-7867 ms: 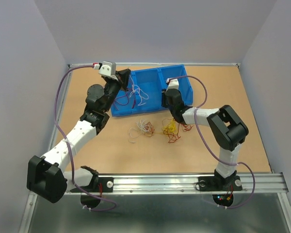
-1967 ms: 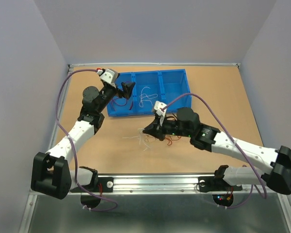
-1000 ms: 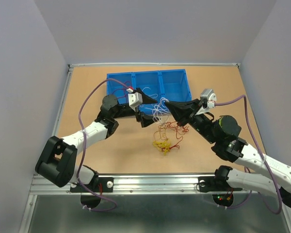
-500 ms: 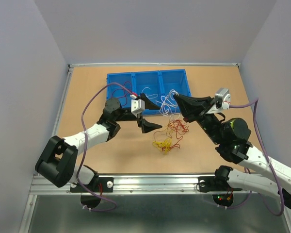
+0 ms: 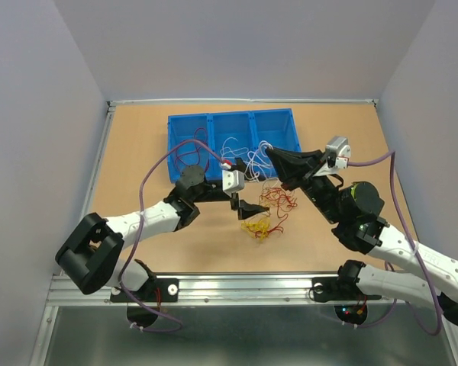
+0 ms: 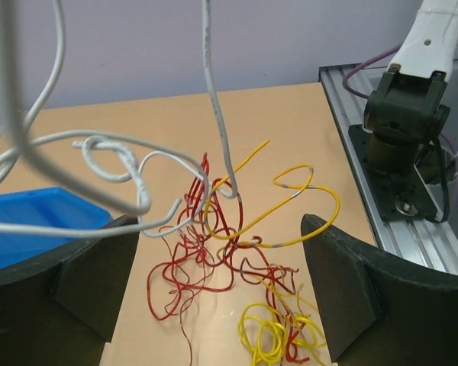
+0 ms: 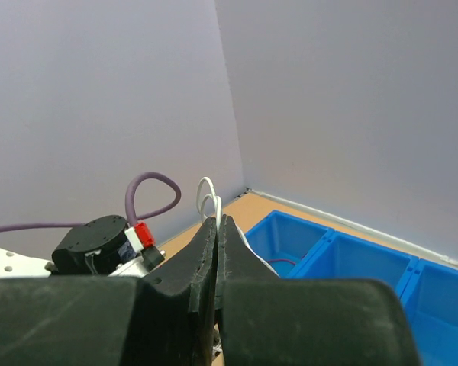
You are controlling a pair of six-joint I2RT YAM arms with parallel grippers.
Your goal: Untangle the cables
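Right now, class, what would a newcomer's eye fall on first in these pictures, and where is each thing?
The right claw, shut on a loop of white cables, holds them up by the near edge of the blue bin. Below them a red and yellow tangle lies on the table, with the left claw open beside it.

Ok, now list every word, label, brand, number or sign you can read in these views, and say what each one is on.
None can be read in any view.
Blue bin: plain walls, no label.
Left gripper and right gripper: plain black, no marks.
White cable in the right gripper: no print visible.
Red connector: too small to show any lettering.
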